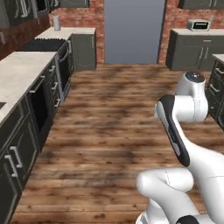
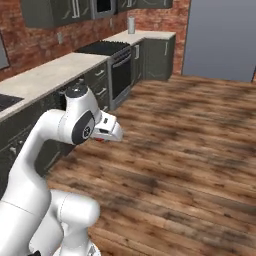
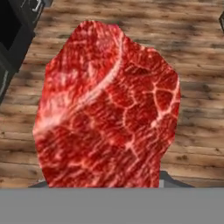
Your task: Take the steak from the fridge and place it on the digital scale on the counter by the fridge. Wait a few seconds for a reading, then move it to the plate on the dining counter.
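One steak (image 3: 107,109), red and marbled, held upright right in front of the gripper (image 2: 107,131), clamped between narrowly set jaws, fingertips hidden behind the meat. Wooden floor (image 3: 192,48) below and beyond; dark cabinets (image 3: 13,39) off to one side. Small red sliver visible under the hand in the right base view.

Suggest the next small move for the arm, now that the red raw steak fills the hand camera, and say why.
Probably keep the gripper closed and carry on toward a counter. The marbled red raw steak hangs in the grip above bare wooden plank floor, with no scale or plate beneath it, so releasing here would drop it.
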Controlling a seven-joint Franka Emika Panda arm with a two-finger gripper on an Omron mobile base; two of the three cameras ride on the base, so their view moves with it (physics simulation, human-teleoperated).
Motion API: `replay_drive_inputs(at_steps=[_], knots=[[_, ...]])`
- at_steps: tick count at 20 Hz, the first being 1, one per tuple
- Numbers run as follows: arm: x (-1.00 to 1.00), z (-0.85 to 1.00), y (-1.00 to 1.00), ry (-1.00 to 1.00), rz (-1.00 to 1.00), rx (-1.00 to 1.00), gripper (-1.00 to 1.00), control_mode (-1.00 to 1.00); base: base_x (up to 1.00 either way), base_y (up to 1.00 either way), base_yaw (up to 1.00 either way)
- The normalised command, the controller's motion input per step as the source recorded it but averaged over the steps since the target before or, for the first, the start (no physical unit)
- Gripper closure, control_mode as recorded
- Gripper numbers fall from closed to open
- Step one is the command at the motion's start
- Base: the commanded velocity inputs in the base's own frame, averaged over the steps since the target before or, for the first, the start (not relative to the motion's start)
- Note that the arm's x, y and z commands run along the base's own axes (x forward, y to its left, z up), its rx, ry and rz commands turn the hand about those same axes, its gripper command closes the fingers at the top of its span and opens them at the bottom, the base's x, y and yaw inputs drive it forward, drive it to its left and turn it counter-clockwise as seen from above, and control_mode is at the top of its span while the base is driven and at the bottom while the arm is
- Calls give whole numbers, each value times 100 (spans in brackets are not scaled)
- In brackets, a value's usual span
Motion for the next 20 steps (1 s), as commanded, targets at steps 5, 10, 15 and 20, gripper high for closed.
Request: replay_drive_inputs(at_steps=[5,10,15,20], knots=[[0,0,0,0,0,0,100,100,8,-40,-81],[0,0,0,0,0,0,100,100,78,-6,-60],[0,0,0,0,0,0,100,100,100,10,-51],[0,0,0,0,0,0,100,100,100,17,-53]])
